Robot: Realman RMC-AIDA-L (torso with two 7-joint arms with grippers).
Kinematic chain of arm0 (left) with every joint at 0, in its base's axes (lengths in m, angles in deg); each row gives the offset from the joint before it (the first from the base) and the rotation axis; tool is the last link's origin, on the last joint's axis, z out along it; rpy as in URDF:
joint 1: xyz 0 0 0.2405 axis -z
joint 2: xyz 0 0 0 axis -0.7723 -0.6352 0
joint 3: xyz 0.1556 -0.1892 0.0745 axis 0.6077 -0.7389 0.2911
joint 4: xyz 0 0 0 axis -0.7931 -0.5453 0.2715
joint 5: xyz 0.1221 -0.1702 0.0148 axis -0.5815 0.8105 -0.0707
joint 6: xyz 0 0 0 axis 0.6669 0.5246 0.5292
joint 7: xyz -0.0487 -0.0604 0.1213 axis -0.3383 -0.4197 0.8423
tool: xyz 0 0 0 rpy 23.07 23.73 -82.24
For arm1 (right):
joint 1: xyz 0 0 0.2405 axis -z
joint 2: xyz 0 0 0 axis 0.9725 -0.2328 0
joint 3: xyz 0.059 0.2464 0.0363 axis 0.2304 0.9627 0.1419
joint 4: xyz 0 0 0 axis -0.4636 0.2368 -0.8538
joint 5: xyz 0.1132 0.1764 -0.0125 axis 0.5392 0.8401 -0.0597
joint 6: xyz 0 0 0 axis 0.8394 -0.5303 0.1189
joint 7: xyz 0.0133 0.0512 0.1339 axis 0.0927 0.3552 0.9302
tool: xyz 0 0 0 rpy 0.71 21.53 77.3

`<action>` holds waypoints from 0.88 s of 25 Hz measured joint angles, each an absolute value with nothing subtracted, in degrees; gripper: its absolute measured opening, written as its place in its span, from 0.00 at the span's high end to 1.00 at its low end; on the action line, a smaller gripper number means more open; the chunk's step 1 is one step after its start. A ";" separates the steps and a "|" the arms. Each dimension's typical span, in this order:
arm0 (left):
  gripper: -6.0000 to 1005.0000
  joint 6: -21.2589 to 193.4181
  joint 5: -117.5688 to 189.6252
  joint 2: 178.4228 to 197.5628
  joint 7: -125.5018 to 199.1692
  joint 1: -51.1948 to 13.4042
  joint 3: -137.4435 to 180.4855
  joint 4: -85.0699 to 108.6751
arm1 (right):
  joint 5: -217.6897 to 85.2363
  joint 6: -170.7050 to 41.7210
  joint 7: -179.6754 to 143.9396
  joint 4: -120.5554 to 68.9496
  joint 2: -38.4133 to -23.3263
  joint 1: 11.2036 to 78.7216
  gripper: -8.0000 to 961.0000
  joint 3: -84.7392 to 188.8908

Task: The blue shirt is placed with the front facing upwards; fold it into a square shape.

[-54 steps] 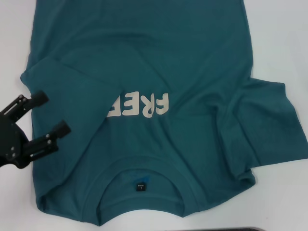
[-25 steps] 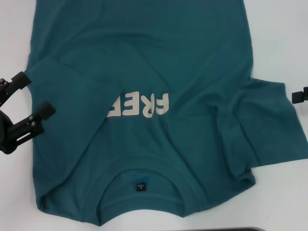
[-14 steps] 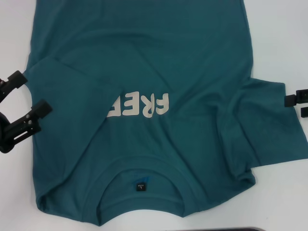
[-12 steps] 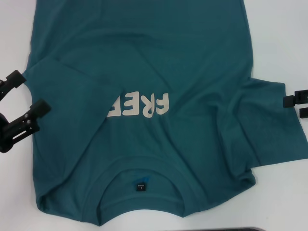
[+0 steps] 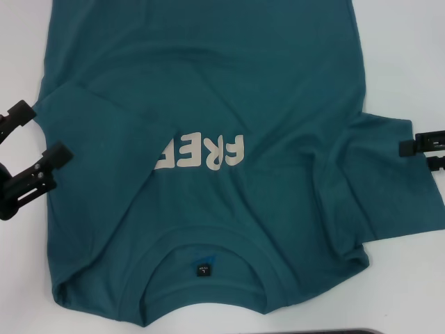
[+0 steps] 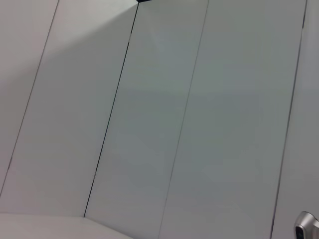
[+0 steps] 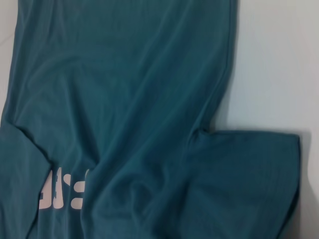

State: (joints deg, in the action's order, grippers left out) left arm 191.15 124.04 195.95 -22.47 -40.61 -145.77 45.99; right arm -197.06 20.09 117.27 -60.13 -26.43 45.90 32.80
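The blue shirt [image 5: 278, 90] lies flat on the white table, front up, with its collar [image 5: 160, 261] and black neck label [image 5: 202, 268] at the near edge. Its left sleeve [image 5: 104, 132] is folded in over the body and covers part of the cream letters [image 5: 208, 153]. The right sleeve [image 5: 389, 181] lies spread out to the side. My left gripper [image 5: 36, 136] is open and empty beside the shirt's left edge. My right gripper [image 5: 419, 154] is open at the outer edge of the right sleeve. The right wrist view shows the shirt [image 7: 139, 99] and that sleeve [image 7: 244, 184].
The white table [image 5: 403, 56] shows bare on both sides of the shirt. A dark strip [image 5: 348, 332] runs along the near edge. The left wrist view shows only pale wall panels [image 6: 159, 119].
My left gripper has drawn back to the left, off the shirt. My right gripper has come in from the right to the edge of the right sleeve. The shirt has not moved.
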 joint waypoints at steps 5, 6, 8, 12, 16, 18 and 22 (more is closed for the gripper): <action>0.07 191.22 124.04 195.95 -22.52 -40.82 -145.76 45.94 | -196.90 20.02 117.26 -60.11 -26.45 45.66 0.10 32.80; 0.07 191.22 124.04 195.95 -22.53 -40.83 -145.76 45.94 | -196.86 20.02 117.26 -60.11 -26.46 45.63 0.10 32.80; 0.07 191.23 124.04 195.95 -22.57 -40.87 -145.76 45.92 | -196.78 20.00 117.26 -60.11 -26.60 45.57 0.10 32.79; 0.07 191.54 124.04 196.00 -22.61 -40.85 -145.76 45.97 | -196.74 19.93 117.05 -60.11 -27.09 45.52 0.11 32.85; 0.07 191.81 124.04 196.02 -22.61 -40.84 -145.79 46.02 | -196.71 19.92 117.04 -60.11 -27.22 45.51 0.11 32.84; 0.07 191.88 124.04 196.03 -22.61 -40.83 -146.05 45.99 | -196.71 19.91 117.04 -60.07 -27.26 45.51 0.11 32.83; 0.07 192.77 124.04 196.04 -22.60 -40.82 -146.43 45.85 | -196.72 19.57 117.04 -60.26 -27.56 45.51 0.11 32.83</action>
